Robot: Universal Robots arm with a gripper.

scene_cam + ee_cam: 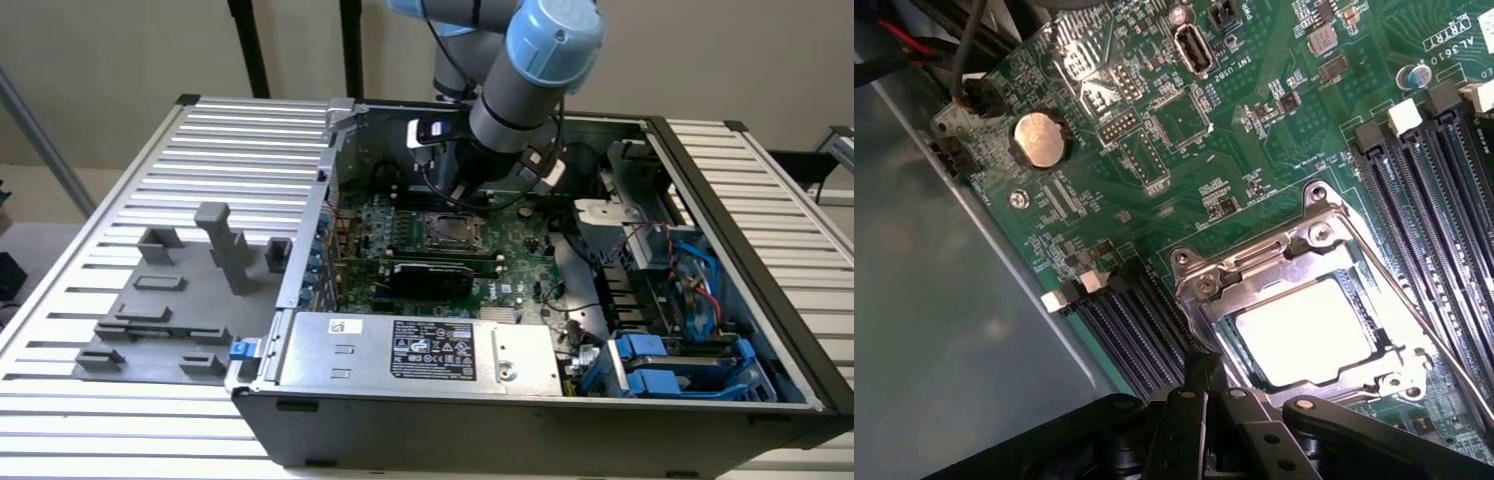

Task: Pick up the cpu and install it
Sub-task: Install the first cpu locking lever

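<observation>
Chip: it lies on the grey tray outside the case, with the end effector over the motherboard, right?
No. The wrist view shows the chip in the metal-framed socket on the motherboard, not on the tray; the end effector is over the motherboard.

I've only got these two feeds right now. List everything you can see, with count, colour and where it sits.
Case: one, black, open on the slatted table.
Table: one, pale grey slats, under everything.
Motherboard: one, green, on the case floor.
Socket: one, silver metal frame, mid-board.
Cpu: one, pale silver, seated in the socket.
Coin cell: one, silver, near the board's edge.
Power supply: one, silver with black label, front of case.
Fixture blocks: one group, grey, on the exterior view's left.
Drive caddies: blue, front right corner of the exterior view.
Arm: one, grey and blue, reaching into the case.
Gripper: one, black, shut, beside the socket.
</observation>
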